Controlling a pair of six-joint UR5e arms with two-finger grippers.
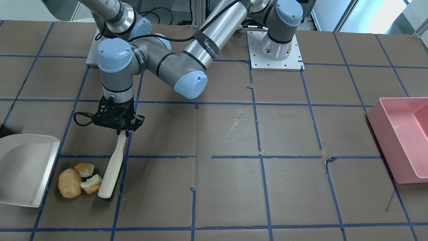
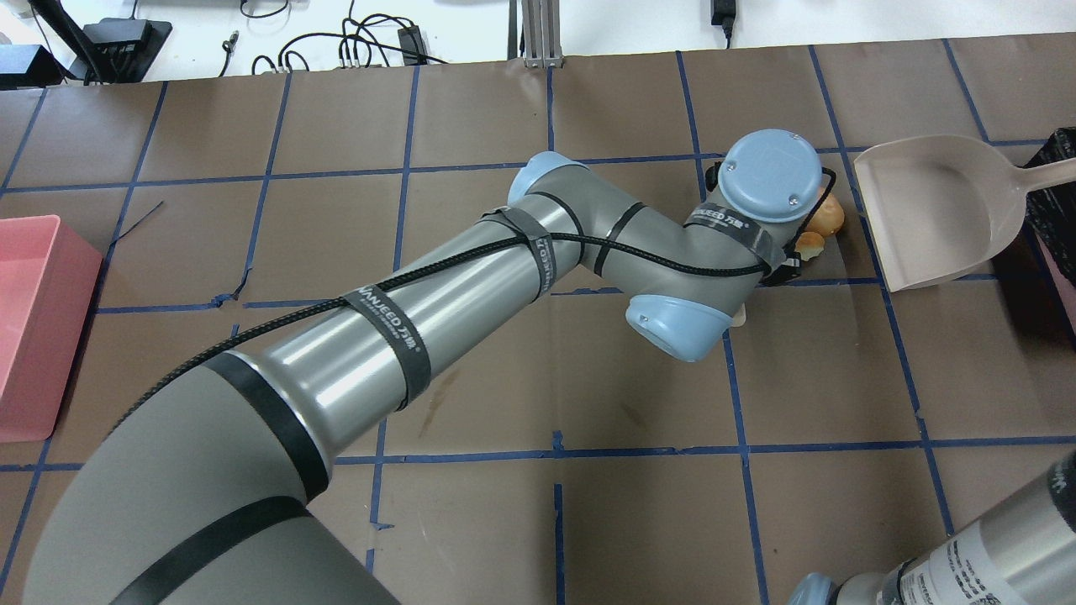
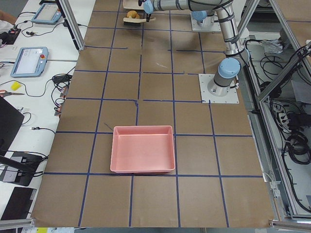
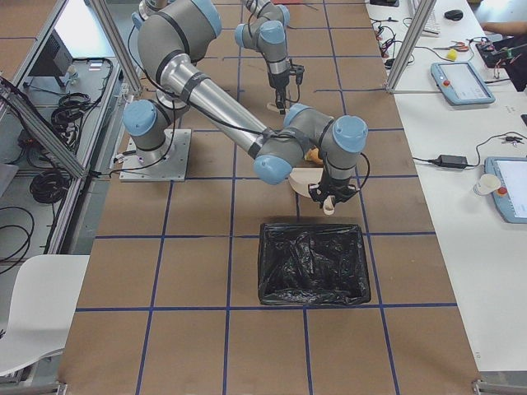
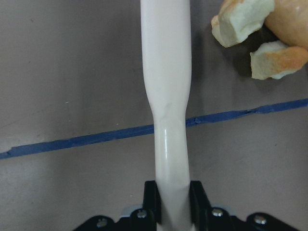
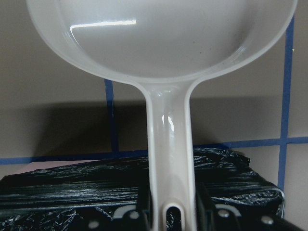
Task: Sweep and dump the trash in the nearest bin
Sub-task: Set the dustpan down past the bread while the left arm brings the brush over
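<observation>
Cream brush (image 1: 113, 172) clamped in my left gripper (image 1: 122, 130), dustpan (image 1: 23, 167) clamped in my right gripper (image 6: 172, 212), the three trash scraps (image 1: 70, 183) lie on the table (image 1: 217, 187) between brush head and pan mouth, nothing swept in or dumped yet.

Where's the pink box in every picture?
Front-facing: pink box, right edge.
Overhead: left edge.
Exterior left: lower middle.
Exterior right: absent.
Left wrist: absent.
Right wrist: absent.
Shared landmark: blue tape grid.
</observation>
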